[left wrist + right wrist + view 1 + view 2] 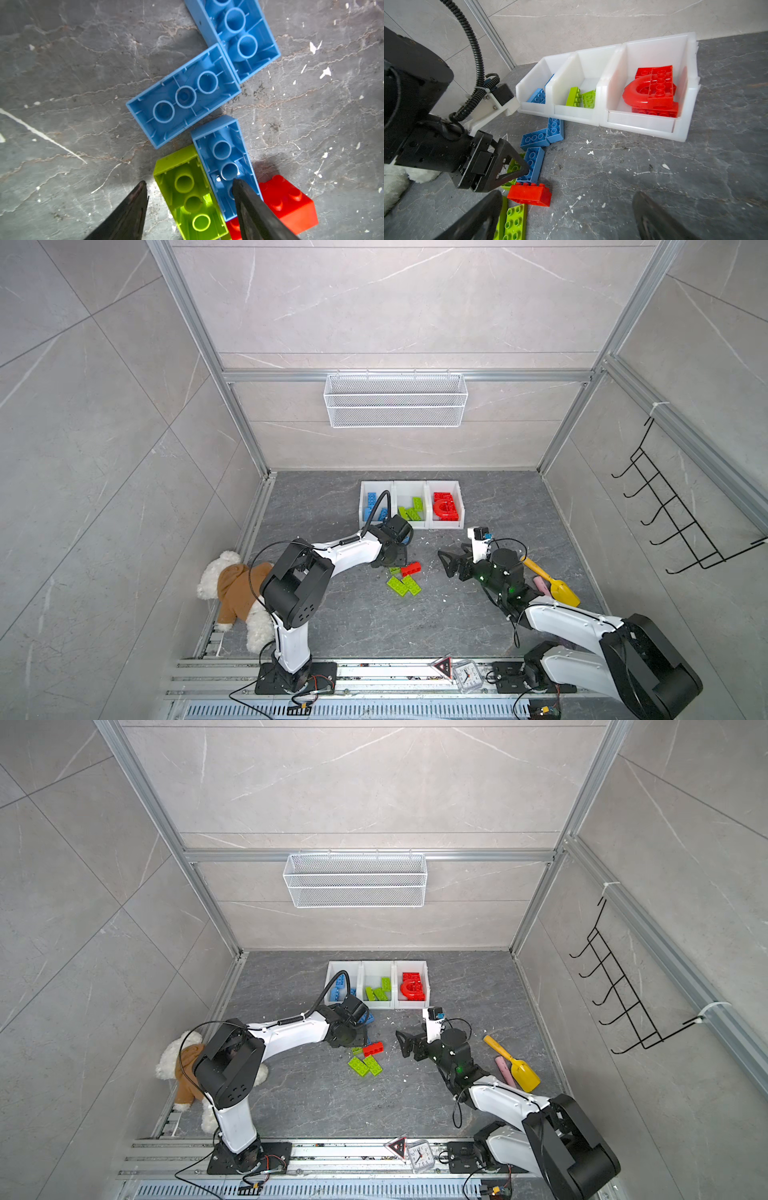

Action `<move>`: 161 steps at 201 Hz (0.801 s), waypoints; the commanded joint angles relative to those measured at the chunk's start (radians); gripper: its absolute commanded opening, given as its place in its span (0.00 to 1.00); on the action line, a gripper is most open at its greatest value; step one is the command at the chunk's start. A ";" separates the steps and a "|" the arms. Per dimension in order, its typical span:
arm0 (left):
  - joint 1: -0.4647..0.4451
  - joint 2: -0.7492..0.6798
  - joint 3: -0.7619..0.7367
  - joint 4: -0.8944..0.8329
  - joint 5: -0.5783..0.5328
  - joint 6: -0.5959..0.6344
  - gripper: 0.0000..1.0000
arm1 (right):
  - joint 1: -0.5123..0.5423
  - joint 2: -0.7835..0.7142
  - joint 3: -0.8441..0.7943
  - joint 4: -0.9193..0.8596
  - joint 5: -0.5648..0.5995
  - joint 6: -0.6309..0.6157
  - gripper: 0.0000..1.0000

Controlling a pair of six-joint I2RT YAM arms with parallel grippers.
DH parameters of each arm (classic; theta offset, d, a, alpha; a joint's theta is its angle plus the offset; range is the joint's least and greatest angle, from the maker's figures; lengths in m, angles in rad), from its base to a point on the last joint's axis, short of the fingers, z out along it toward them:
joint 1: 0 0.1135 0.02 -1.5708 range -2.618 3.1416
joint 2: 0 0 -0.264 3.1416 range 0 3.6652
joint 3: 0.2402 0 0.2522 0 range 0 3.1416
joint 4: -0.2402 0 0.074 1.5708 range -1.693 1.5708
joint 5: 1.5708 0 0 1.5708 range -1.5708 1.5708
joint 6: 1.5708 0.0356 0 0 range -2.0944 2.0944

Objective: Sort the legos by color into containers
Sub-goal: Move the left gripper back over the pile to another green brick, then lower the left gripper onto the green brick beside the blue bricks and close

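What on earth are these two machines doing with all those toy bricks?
Two robot arms are sorting toy bricks by colour into three white bins, which already hold blue, green and red pieces. The left pincer hangs open, low over a cluster of loose bricks. Its tips straddle an upside-down green brick, and one tip lies over a neighbouring blue brick. A red brick lies right beside them. The right pincer is open and empty, off to the side.
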 commanded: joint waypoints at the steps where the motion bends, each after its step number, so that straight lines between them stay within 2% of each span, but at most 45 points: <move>1: -0.001 0.024 0.025 -0.015 -0.042 -0.008 0.67 | -0.003 0.006 0.029 0.029 -0.014 0.010 1.00; 86: -0.002 -0.014 0.038 -0.214 -0.195 0.037 0.63 | -0.003 0.031 0.040 0.033 -0.029 0.016 1.00; 161: -0.001 -0.165 -0.036 -0.128 -0.133 0.053 0.65 | -0.003 0.033 0.040 0.029 -0.027 0.015 1.00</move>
